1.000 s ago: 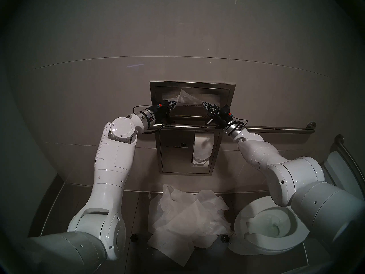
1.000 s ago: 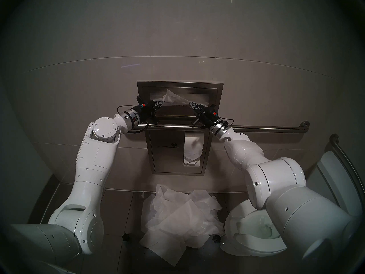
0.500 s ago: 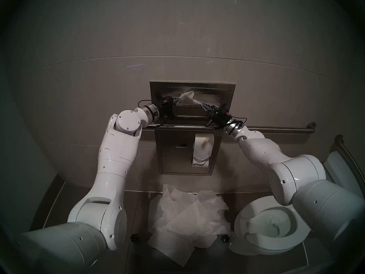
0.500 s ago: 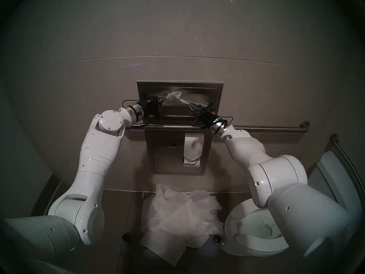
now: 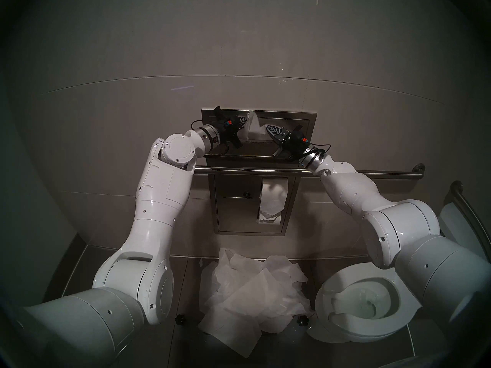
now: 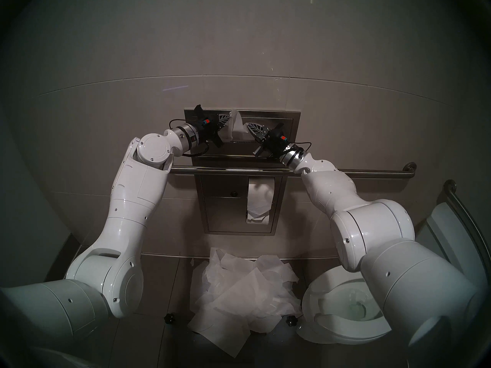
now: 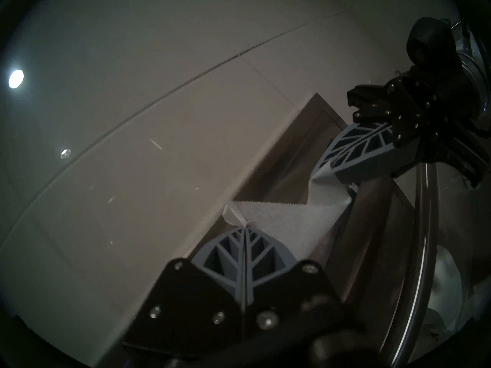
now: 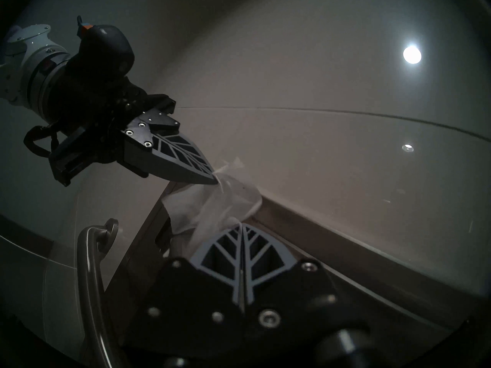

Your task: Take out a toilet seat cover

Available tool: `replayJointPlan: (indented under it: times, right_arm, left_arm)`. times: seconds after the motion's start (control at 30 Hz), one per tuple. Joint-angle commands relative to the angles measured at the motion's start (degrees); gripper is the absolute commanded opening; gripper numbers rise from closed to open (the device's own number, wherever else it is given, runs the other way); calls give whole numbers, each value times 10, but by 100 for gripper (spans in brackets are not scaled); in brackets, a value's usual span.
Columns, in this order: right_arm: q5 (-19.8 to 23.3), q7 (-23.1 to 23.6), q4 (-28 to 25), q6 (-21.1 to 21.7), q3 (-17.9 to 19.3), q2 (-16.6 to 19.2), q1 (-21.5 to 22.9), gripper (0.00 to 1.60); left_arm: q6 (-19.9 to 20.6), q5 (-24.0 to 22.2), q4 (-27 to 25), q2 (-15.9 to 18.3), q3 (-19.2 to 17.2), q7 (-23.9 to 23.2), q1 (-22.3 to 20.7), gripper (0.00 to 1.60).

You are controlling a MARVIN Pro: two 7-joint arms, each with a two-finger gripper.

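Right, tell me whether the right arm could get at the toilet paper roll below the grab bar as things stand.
Probably not right away: the right gripper is shut on the toilet seat cover up at the dispenser, and the grab bar crosses between it and the toilet paper roll.

Both claws pinch the toilet seat cover (image 8: 212,213).
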Motion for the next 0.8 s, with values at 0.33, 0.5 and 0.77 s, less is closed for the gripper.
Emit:
replayJointPlan:
  times: [0.33, 0.5, 0.77]
  right_arm:
    - [8, 0, -55, -3, 13, -5, 55, 0]
    - [7, -1, -67, -3, 15, -8, 66, 0]
    - [6, -3, -86, -3, 19, -9, 85, 0]
  left_arm:
    - [-36, 10, -10, -13, 20, 20, -100, 0]
    - [-43, 14, -4, -12, 22, 23, -114, 0]
    - [-51, 20, 3, -12, 22, 29, -138, 0]
